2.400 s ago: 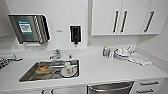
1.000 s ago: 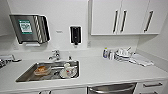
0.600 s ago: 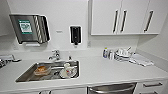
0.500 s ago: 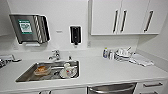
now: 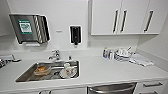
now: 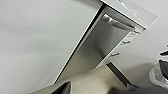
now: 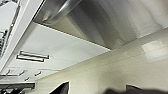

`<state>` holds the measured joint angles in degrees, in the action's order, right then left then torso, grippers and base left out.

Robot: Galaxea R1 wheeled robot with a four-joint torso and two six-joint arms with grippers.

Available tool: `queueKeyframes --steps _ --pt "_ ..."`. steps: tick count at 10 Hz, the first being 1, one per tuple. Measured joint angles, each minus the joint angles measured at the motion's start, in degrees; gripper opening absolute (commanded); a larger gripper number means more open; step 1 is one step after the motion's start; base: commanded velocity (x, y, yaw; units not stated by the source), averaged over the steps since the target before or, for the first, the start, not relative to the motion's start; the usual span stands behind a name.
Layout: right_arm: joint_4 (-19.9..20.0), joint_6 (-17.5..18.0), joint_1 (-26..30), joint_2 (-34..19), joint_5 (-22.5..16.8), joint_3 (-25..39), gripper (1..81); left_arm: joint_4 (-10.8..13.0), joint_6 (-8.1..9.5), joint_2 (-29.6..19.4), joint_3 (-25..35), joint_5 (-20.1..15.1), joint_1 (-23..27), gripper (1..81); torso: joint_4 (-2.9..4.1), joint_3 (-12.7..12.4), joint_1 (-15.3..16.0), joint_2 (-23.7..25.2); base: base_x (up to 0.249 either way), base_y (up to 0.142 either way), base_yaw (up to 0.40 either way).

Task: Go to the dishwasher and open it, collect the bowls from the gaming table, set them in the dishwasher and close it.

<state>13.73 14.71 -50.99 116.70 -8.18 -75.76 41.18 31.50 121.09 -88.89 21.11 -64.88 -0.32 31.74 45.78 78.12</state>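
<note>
The robot is facing a white surface (image 5: 105, 72) under wall cabinets (image 5: 125, 17). The dishwasher (image 5: 112, 88) is sitting built in beneath this surface, at the lower edge of the head view, its steel front and bar handle just showing. In the left wrist view the dishwasher (image 6: 100, 47) is appearing as a brushed steel panel with its handle at the top edge, beside white drawers (image 6: 125, 42). The door is lying flush with the cabinet fronts, so it is judged to be closed.

The sink (image 5: 47, 71) is holding used dishes. A cluster of bottles and cups (image 5: 117, 53) is standing near the back wall.

Progress: the approach to the dishwasher is judged done or nearly done. Opening is not yet done. Collecting the bowls, loading them and closing are all remaining. No blue bowl is appearing on this surface.

Jaws: the left and right jaws are both appearing open and empty in these pictures.
</note>
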Motion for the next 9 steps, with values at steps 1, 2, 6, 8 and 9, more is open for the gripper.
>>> queueKeyframes --steps 1,2,6,8,9 --pt "-0.01 1.29 2.29 1.4 -1.51 -0.45 81.1 0.02 0.0 0.3 0.02 -0.06 -0.11 81.1 0.0 0.0 0.02 -0.02 0.0 0.0 0.0" --pt "-0.01 2.67 4.34 3.78 -3.23 -1.99 81.1 0.02 0.0 0.29 -0.02 -0.17 -0.15 81.1 0.0 0.02 0.02 -0.02 0.0 0.0 0.0" --pt "-0.26 10.14 9.11 10.8 -10.03 -10.42 81.1 -0.04 0.02 0.99 -2.1 -0.2 -0.37 81.1 0.0 0.05 0.06 -0.02 0.0 0.0 0.0" --pt "-0.37 15.41 10.4 12.15 -11.67 -12.98 81.1 -0.04 0.05 1.32 -2.61 -0.15 -0.41 81.1 0.0 0.22 0.09 -0.02 0.0 0.0 0.0" --pt "-0.52 15.74 10.75 11.78 -12.02 -13.21 81.1 -0.04 0.05 1.45 -2.67 -0.15 -0.41 81.1 0.0 1.01 0.09 -0.02 0.0 0.0 0.0"
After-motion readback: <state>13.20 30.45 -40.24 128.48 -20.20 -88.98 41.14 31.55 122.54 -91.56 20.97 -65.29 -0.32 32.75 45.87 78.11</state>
